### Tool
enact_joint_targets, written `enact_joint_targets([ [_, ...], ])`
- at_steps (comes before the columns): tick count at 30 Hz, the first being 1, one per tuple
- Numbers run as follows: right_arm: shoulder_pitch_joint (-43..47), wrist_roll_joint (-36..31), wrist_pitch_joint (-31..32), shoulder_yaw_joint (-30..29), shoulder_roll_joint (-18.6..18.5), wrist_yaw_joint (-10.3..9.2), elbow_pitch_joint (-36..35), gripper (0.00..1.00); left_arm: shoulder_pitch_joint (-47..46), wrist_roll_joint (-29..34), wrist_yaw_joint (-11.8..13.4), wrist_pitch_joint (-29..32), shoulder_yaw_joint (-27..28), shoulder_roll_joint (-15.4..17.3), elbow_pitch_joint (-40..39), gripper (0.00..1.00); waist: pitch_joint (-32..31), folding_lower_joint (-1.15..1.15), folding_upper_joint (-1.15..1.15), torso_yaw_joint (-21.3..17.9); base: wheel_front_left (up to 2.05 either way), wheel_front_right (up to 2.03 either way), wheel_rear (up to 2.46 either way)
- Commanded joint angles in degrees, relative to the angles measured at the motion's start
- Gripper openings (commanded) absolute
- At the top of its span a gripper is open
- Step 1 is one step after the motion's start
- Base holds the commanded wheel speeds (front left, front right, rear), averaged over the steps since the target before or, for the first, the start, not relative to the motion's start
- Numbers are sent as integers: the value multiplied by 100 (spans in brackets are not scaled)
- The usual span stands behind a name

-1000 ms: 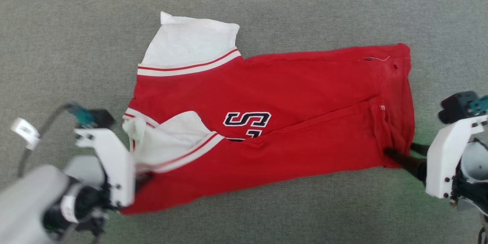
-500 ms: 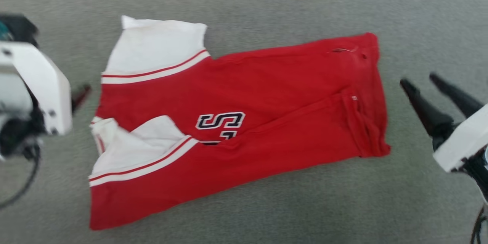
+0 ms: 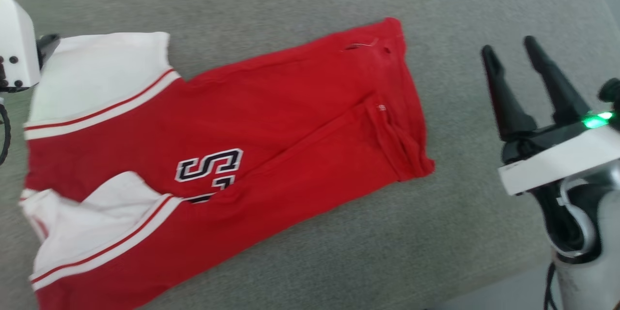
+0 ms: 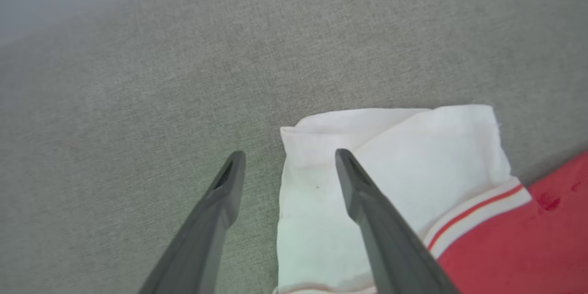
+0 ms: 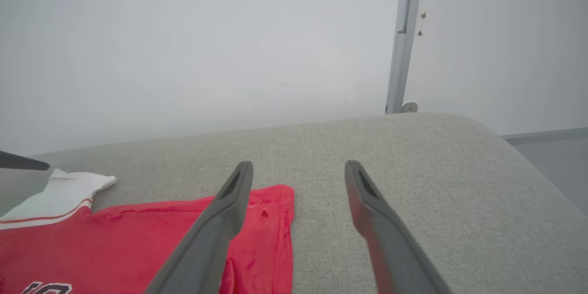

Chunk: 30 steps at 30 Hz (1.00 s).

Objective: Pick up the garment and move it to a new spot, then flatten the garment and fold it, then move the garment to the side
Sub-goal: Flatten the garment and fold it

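Note:
The garment (image 3: 271,121), a red jersey with white sleeves and black-and-white lettering, lies folded lengthwise on the grey cushion (image 3: 290,0), collar end at the left. My left gripper (image 4: 289,156) is open above the far white sleeve (image 4: 404,161), one finger over the sleeve's corner and the other over bare cushion. In the head view its white housing and a dark fingertip (image 3: 48,41) sit at the upper left. My right gripper (image 3: 508,48) stands open and empty, well right of the hem (image 3: 411,121). The right wrist view shows the gripper (image 5: 298,165) raised above the garment (image 5: 138,239).
The cushion's rounded right end (image 5: 528,179) drops off to the floor (image 3: 508,290) at the lower right. A pale wall (image 5: 183,55) with a vertical metal strip (image 5: 404,36) stands behind the cushion. Bare cushion lies right of the hem and beyond the garment.
Both grippers have drawn away from the garment's near edge: the left up to the far sleeve, the right out to the right. The head camera has turned, sliding the picture leftward.

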Motion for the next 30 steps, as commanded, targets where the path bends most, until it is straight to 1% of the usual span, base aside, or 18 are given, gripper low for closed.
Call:
enact_joint_targets([
  [1,-76,8,-112,55,78,0,80,100,-118,75,-43,106,-42,-81,254,100,145,0,0,-213,0,0,0],
  [6,-158,78,-194,218,86,0,273,100,-315,163,-120,423,-256,-287,1058,100,225,0,0,-340,0,0,0],
  [8,-199,148,-106,292,26,0,334,100,-352,134,-109,526,-307,-433,1343,100,247,0,0,-349,0,0,0],
  [10,-267,199,30,413,-57,0,383,100,-341,204,-162,630,-434,-555,1596,100,266,0,0,-351,0,0,0],
  [11,-333,247,106,461,-84,0,407,100,-347,196,-137,676,-465,-624,1721,100,280,0,0,-349,0,0,0],
  [12,-402,233,198,509,-154,0,453,100,-316,143,-144,823,-507,-711,1865,100,291,0,0,-345,0,0,0],
  [14,-556,288,405,639,-227,0,567,100,-248,47,-188,1081,-588,-851,2052,0,310,0,0,-324,0,0,0],
  [16,-798,321,638,757,-339,0,716,100,-322,24,-212,1151,-604,-961,2146,0,346,0,0,-281,0,0,0],
  [18,-1075,445,893,889,-408,-1,910,100,-429,72,-276,1097,-617,-1047,2190,0,390,0,0,-214,0,0,0],
  [20,-1443,427,1124,1008,-573,-1,1146,100,-563,99,-327,1041,-620,-1168,2230,0,441,0,0,-119,0,0,0],
  [25,-2370,658,1711,1361,-772,-1,2029,100,-851,152,-413,875,-617,-1485,2338,0,530,0,0,131,0,0,0],
  [30,-3185,898,2508,1853,-895,0,2955,100,-1030,209,-540,759,-665,-1736,2490,0,593,0,0,356,0,0,0],
])
